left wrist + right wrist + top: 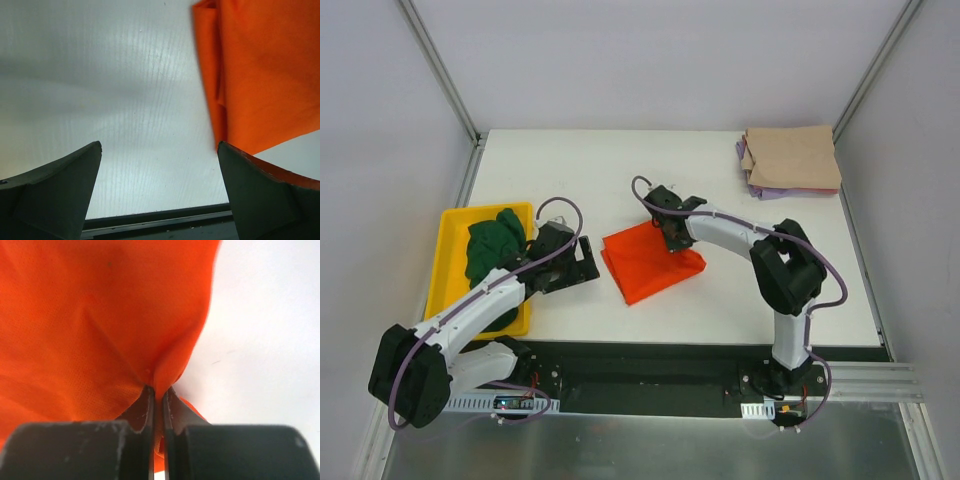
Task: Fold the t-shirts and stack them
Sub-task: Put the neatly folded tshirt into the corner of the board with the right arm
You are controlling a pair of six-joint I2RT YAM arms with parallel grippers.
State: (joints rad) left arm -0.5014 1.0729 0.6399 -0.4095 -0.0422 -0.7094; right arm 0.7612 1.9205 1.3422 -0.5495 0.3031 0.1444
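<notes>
A folded bright orange-red t-shirt (648, 264) lies mid-table. My right gripper (672, 243) sits at its upper right edge, shut on a pinch of the orange cloth (125, 330), which bunches between the fingertips (146, 399). My left gripper (582, 262) stands open just left of the shirt, low over bare table, with the orange shirt (260, 75) beside its right finger (265, 195). A dark green t-shirt (492, 250) lies crumpled in the yellow tray (450, 228). A folded tan t-shirt (792, 157) tops a stack at the back right, with a pale purple one (765, 190) showing under it.
The yellow tray stands at the table's left edge, close behind my left arm. Grey walls close in the table on three sides. The black front rail (650, 365) runs along the near edge.
</notes>
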